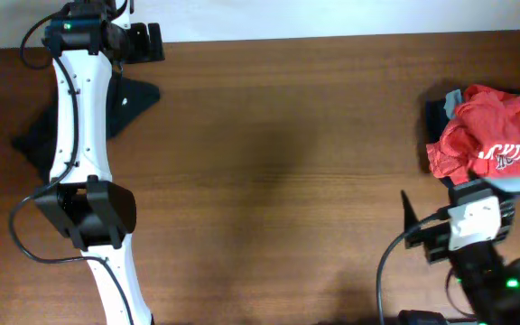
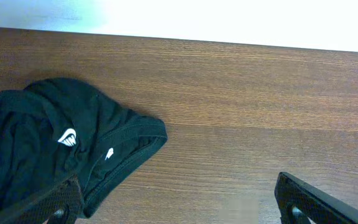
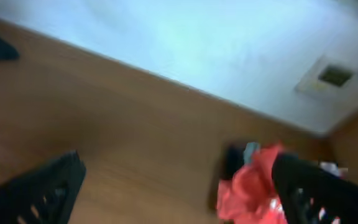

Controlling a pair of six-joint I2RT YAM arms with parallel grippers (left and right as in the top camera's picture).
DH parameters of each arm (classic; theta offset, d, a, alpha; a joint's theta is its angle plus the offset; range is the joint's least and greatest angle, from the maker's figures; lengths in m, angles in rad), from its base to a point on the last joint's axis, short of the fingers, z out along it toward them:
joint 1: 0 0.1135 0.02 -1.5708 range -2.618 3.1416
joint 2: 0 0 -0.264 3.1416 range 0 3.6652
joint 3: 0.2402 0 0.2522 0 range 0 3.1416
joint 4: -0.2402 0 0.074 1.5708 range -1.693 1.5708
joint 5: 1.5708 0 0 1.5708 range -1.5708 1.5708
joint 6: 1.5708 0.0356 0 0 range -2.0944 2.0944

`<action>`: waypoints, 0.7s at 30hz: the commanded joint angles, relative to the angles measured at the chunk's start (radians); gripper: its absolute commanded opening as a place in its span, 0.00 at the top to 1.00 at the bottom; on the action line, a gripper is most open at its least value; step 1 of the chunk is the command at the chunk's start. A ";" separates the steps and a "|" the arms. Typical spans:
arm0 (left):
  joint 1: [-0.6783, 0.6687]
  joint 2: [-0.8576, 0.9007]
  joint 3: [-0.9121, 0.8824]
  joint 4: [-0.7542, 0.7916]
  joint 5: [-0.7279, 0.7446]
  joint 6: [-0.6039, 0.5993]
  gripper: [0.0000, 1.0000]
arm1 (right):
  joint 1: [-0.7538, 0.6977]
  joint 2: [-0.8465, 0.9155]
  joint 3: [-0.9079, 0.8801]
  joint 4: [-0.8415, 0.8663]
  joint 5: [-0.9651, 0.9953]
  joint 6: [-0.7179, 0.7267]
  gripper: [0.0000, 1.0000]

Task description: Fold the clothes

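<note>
The orange-red T-shirt (image 1: 490, 135) with white print lies crumpled at the table's right edge. It shows blurred in the right wrist view (image 3: 247, 190), beside my right finger. The black garment (image 1: 34, 135) with small white marks lies bunched at the far left, partly under my left arm. It shows in the left wrist view (image 2: 48, 137), beside the left finger. My left gripper (image 1: 147, 42) (image 2: 179, 211) is open and empty near the table's far edge. My right gripper (image 1: 413, 226) (image 3: 182, 193) is open and empty, just in front and left of the T-shirt.
A dark garment with a bit of light blue (image 1: 442, 113) lies under the T-shirt's far left side. The brown wooden table (image 1: 278, 162) ends at a white wall along its far edge (image 2: 229, 43).
</note>
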 commanded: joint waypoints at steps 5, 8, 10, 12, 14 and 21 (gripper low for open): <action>0.001 -0.037 0.017 0.000 -0.004 0.012 0.01 | 0.009 -0.208 -0.353 0.186 0.063 0.061 0.01; 0.001 -0.037 0.017 0.000 -0.004 0.012 0.01 | 0.009 -0.273 -0.479 0.274 0.056 0.066 0.01; 0.001 -0.037 0.017 0.000 -0.004 0.012 0.01 | 0.009 -0.318 -0.550 0.321 0.055 0.065 0.01; 0.000 -0.037 0.017 0.000 -0.004 0.012 0.01 | 0.009 -0.361 -0.610 0.358 0.055 0.066 0.01; 0.001 -0.037 0.017 0.000 -0.004 0.012 0.01 | 0.009 -0.399 -0.662 0.381 0.055 0.066 0.01; 0.002 -0.037 0.017 0.000 -0.004 0.012 0.01 | 0.008 -0.397 -0.755 0.408 0.056 0.065 0.01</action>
